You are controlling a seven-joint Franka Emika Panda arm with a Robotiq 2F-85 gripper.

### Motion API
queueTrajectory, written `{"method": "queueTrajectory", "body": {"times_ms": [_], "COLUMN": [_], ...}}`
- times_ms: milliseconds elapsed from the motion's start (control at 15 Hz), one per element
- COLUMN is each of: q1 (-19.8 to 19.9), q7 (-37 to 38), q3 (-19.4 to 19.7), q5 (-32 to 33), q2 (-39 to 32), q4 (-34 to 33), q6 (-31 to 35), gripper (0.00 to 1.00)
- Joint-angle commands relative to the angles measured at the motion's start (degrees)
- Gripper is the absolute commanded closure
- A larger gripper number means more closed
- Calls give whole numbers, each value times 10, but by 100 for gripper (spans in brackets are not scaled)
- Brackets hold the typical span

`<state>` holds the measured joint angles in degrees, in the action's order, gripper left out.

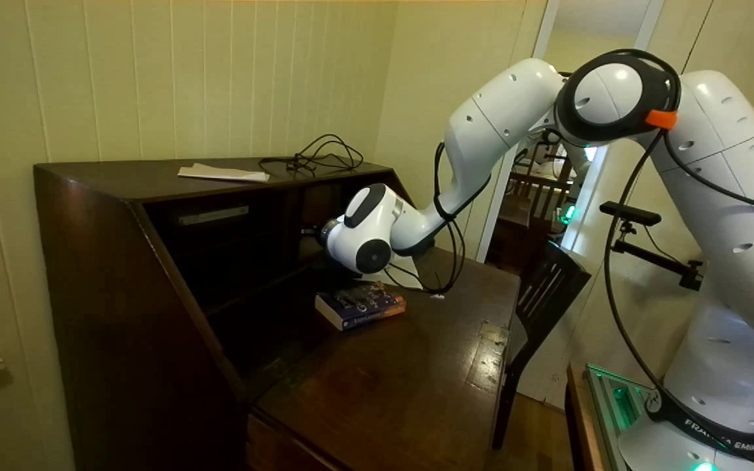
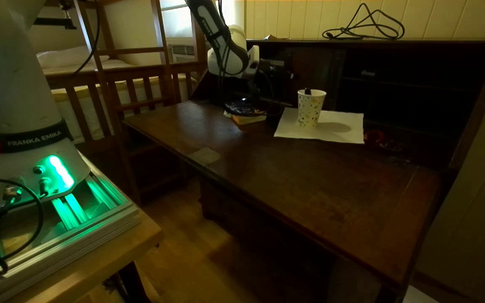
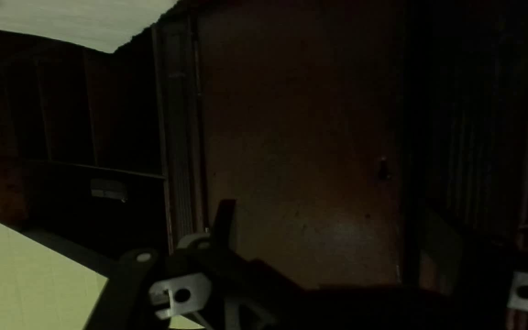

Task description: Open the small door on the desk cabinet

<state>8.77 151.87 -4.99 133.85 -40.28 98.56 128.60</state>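
The cabinet (image 1: 122, 294) is standing by a pale panelled wall (image 1: 220, 78), its leaf (image 2: 310, 181) lying folded down and its compartments (image 2: 411, 101) sitting in deep shadow. The small door (image 3: 300, 114) is sitting in the middle of those compartments and filling the centre of the wrist view, between two fluted strips (image 3: 180, 137); a dark mark (image 3: 384, 170) is showing near one edge. The dimness is hiding whether the door is fully closed.

The arm (image 1: 501, 124) is hanging over the leaf, and the gripper (image 3: 353, 224) is pointing at the door. Its fingers (image 3: 223, 224) are standing spread, though the one toward the right of the wrist view is mostly hiding in the dark; whether either is touching the door cannot be told.

The base (image 2: 19, 165) is carrying the plainest writing: a black band (image 2: 34, 138) reading "FRANKA EMIKA" in pale capitals, with a green light (image 2: 60, 172) glowing below it. In an exterior view a cord (image 1: 607, 275) is crossing that band and hiding part of "FRANKA". More pale lettering is running along a dark section of the arm (image 2: 209, 25), too small to read. The book (image 1: 360, 304) is lying flat toward the back of the leaf, its dark cover and spine showing lettering too blurred to read.

The cup (image 2: 311, 108) is standing upright on a white sheet (image 2: 343, 126), coloured flecks dotting its side and a dark object (image 2: 307, 91) poking above its rim. On the cabinet's top a black cable (image 1: 300, 160) is lying loosely coiled near some white paper (image 1: 220, 172).
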Motion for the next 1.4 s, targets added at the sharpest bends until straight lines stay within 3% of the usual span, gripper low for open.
{"method": "queueTrajectory", "body": {"times_ms": [0,600,1067,1333], "q1": [-2,7,4,-6], "q7": [-6,-9,-13,-13], "q3": [8,15,22,37], "q5": [2,-22,-78,-159], "q2": [-19,-25,56,118], "q4": [-36,-45,92,199], "q6": [15,16,-8,-102], "gripper": [0,0,0,0]}}
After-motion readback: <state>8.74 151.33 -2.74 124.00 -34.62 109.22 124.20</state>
